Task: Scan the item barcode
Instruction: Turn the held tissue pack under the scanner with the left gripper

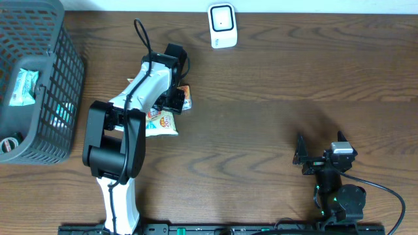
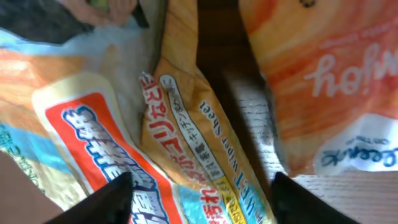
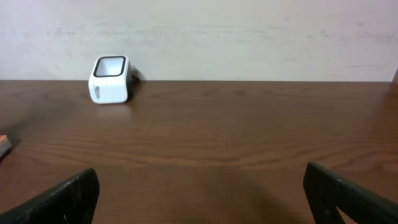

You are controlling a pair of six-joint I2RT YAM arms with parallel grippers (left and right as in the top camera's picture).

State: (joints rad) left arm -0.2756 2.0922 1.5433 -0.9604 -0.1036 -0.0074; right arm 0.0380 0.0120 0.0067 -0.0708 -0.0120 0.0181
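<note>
Straddling one wipes packet [image 2: 205,143]: left gripper [image 2: 202,183], grip unclear.
Its long axis runs forward between the fingers [image 2: 106,202]; right gripper [image 3: 199,174] gapes empty.

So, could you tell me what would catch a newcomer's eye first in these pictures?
Probably the white-and-black left arm stretched over a small heap of colourful plastic wipes packets left of centre, with the left gripper open close over them. Next come the grey mesh basket at the left edge and the small white cube-shaped scanner at the far edge; the right gripper rests open at the near right.
</note>
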